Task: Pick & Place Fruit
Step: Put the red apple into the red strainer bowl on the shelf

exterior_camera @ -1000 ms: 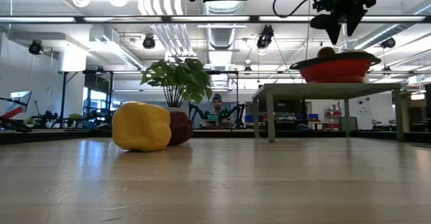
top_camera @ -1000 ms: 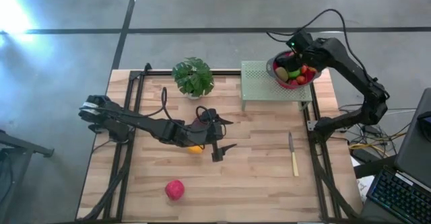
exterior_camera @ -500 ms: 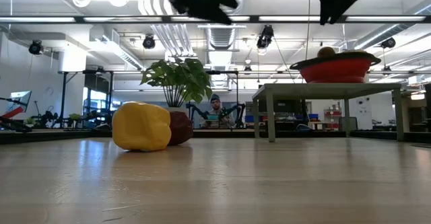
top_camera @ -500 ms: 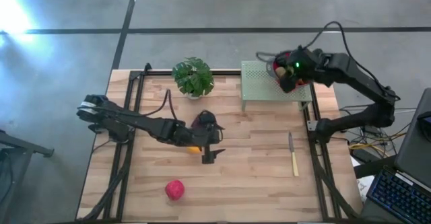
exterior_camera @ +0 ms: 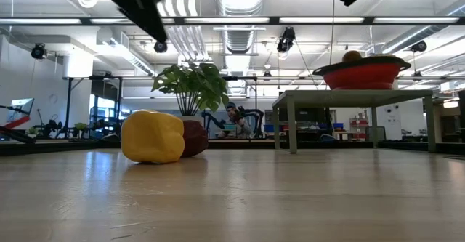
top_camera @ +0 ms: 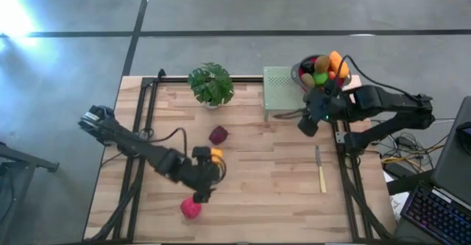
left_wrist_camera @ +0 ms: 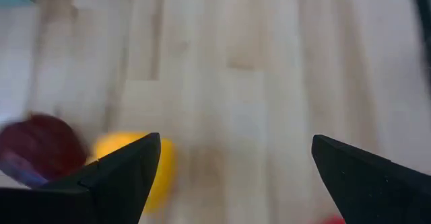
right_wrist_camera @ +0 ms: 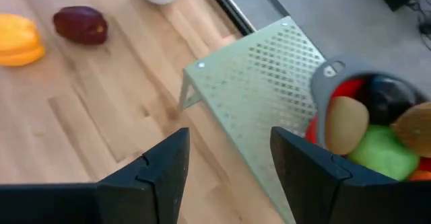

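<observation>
Currently, three toy fruits are left on the wooden table [top_camera: 280,171]: a red fruit [top_camera: 190,207] near the front edge, a yellow fruit [top_camera: 215,154] and a maroon fruit [top_camera: 218,135] side by side near the middle. The remainder are heaped in the red bowl [top_camera: 307,70] on the green perforated stand [top_camera: 280,90] at the far right corner.

The left gripper [top_camera: 204,188] is positioned between the yellow fruit and the red fruit, well above the table. Its fingers are spread wide and nothing is held between them, as confirmed in the left wrist view. The right gripper [top_camera: 307,121] is suspended just in front of the stand. Its fingers [right_wrist_camera: 156,177] are seen parted with nothing between them; whether they are closing cannot be told from the views.

The red fruit is judged to be the likely next pick. It appears to be a light, hollow moulded item, fairly stiff, with a smooth and possibly slippery skin. Because it is rounded, rolling should be expected if it is nudged from one side. It is recommended that it be approached from directly above and gripped across its widest part, with both fingers meeting it at the same time. Moderate closing force should suffice; breakage is considered unlikely.

The yellow fruit is lobed in the low view, so flatter opposing faces should be chosen.
</observation>
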Tool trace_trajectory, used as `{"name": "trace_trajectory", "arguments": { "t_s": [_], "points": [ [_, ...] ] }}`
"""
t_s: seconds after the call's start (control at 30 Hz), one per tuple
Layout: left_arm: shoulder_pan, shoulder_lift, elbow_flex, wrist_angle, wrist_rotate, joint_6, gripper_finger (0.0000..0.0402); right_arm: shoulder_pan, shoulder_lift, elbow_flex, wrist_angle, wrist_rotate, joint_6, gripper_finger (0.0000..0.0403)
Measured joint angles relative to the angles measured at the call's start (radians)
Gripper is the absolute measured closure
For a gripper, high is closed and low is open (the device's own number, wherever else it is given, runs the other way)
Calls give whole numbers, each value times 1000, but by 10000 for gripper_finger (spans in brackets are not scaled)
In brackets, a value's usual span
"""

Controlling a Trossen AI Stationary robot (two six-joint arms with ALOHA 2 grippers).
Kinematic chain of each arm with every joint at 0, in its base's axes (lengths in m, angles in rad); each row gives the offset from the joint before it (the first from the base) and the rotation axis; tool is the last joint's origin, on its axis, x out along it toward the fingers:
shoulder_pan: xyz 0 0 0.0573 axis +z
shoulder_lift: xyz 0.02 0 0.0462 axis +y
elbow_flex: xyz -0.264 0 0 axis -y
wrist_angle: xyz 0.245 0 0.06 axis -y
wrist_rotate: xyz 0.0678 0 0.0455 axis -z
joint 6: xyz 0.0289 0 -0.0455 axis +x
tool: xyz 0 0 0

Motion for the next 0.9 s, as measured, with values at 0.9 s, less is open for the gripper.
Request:
{"name": "trace_trajectory", "arguments": {
  "t_s": [0.9],
  "points": [
    [-378, 124, 4, -101, -22, -763, 12, 70, 0, -39, 10, 112, 67, 179]
  ]
}}
